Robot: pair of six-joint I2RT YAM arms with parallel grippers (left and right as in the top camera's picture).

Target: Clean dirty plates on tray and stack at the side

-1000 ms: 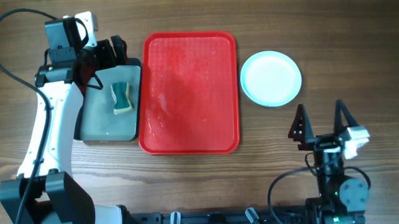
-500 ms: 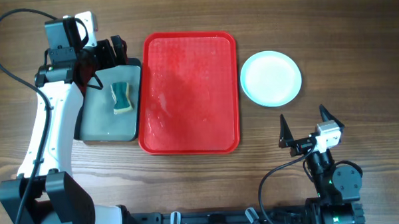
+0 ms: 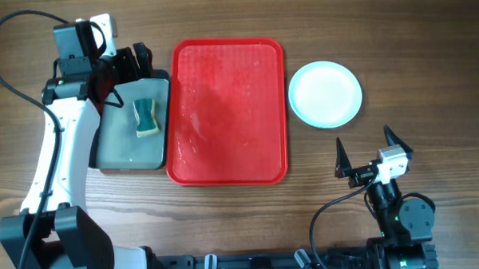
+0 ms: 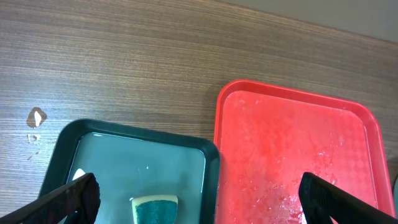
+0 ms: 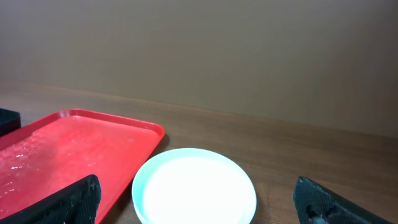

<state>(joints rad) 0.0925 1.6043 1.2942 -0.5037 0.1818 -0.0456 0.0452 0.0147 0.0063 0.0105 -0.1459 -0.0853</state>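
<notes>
The red tray (image 3: 227,111) lies mid-table with nothing on it, its surface wet and shiny; it also shows as the tray (image 4: 298,155) and the tray (image 5: 74,149). To its right the plates (image 3: 326,94) sit stacked on the wood, white on top with a pale turquoise rim showing beneath. How many are in the stack I cannot tell. In the right wrist view the plates (image 5: 196,186) lie just ahead of my right gripper (image 5: 199,202). That right gripper (image 3: 363,140) is open and empty, nearer the table's front edge than the stack. My left gripper (image 3: 133,62) hovers open over the pan's far end.
Left of the tray stands a black-rimmed metal pan (image 3: 132,146) holding shallow water and a green-and-yellow sponge (image 3: 146,116). In the left wrist view the sponge (image 4: 154,208) lies between my spread fingers. A small drop of water lies on the wood beyond the pan.
My right gripper has drawn back toward the front edge and turned slightly left, then stayed still. The left arm, tray, plates and sponge have not moved.
</notes>
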